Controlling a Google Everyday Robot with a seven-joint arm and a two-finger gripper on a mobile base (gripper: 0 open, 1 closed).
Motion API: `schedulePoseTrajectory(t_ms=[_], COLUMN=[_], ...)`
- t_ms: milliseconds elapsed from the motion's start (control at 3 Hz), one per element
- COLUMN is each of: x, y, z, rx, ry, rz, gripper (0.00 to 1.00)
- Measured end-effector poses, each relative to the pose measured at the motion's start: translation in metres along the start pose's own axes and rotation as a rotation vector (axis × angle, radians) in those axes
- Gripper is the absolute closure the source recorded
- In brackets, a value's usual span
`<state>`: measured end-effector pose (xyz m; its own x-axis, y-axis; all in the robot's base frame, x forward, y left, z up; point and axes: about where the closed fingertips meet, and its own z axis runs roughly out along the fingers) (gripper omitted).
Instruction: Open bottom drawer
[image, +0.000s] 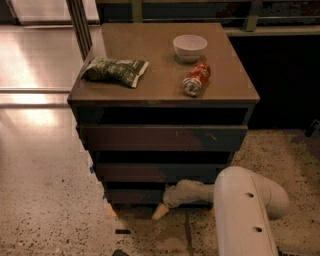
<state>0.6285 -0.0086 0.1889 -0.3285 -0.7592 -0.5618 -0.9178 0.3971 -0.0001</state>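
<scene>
The bottom drawer (131, 196) is the narrowest dark front, lowest of three in the wooden cabinet (162, 80). Its front sits about flush under the middle drawer (150, 172). My gripper (161, 210) reaches in from the right on a white arm (245, 210). It is low at the drawer's right part, near the floor. One pale fingertip (159, 212) points down-left just below the drawer front. The other finger is hidden.
On the cabinet top lie a green snack bag (115, 70), a white bowl (190, 47) and a red can (196, 79) on its side. The top drawer (160, 137) is the widest. Speckled floor (50, 200) lies left; a dark wall stands right.
</scene>
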Motion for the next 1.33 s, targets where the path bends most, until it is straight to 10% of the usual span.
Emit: schedulePoseTrajectory(t_ms=[667, 1333], x=[0.017, 0.016], y=[0.021, 0.035], z=[-0.006, -0.057], rx=[-0.063, 0.034], ry=[0.023, 0.001], rz=[0.079, 0.067], gripper=[0.00, 0.00])
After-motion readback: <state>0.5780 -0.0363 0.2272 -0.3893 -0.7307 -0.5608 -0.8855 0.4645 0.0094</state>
